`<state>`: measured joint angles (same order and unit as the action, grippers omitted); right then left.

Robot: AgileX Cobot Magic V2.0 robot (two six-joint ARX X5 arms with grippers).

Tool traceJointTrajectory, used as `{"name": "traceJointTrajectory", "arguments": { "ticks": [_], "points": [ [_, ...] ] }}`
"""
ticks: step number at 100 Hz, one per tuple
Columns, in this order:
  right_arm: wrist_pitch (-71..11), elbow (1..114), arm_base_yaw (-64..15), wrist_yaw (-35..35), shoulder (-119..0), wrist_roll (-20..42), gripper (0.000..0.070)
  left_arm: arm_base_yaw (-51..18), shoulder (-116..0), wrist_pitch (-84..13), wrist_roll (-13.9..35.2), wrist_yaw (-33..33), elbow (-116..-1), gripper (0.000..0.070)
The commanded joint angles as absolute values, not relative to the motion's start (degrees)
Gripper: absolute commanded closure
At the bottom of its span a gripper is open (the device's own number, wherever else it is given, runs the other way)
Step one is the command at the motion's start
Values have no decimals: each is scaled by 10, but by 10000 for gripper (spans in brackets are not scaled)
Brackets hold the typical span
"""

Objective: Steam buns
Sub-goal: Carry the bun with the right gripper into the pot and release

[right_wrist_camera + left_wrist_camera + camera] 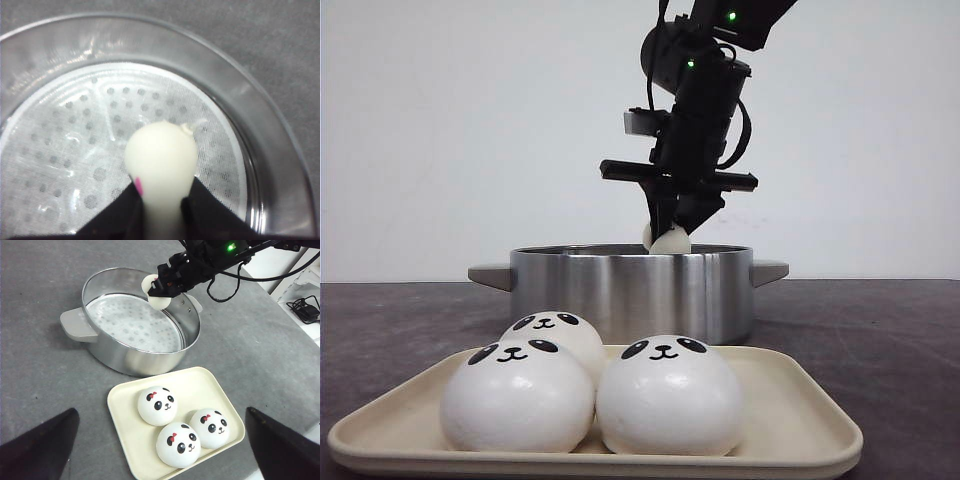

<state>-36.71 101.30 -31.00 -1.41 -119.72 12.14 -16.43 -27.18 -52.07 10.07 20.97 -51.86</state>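
Three white panda buns (665, 395) sit on a cream tray (800, 420) at the front; they also show in the left wrist view (157, 405). My right gripper (672, 232) is shut on a fourth bun (160, 155), squeezed between its fingers, and holds it over the steel steamer pot (630, 285) just above the rim. The pot's perforated floor (75, 150) is covered with white cloth and holds nothing. My left gripper (160, 440) is open and empty, high above the tray.
The pot has two side handles (490, 275). The grey table (40, 365) surrounds the pot and the tray. A black cable (305, 310) lies at the table's far side beside a white surface.
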Motion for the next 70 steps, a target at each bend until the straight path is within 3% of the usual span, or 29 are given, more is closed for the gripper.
{"name": "traceJointTrajectory", "arguments": {
  "ticks": [1,14,37,70],
  "points": [
    [-366,1023,-312,-13,-1214,114,647,-166,-273,-515,100,208,-529,22],
    [-365,1023,-312,-13,-1214,113,424,-166,-273,-515,100,208,-529,22],
    [-378,1023,-312,-15,-1214,113,252,-166,-273,-517,99,208,-529,22],
    [-378,1023,-312,-27,-1214,116,211,-166,-273,-531,99,208,-529,22]
  ]
}}
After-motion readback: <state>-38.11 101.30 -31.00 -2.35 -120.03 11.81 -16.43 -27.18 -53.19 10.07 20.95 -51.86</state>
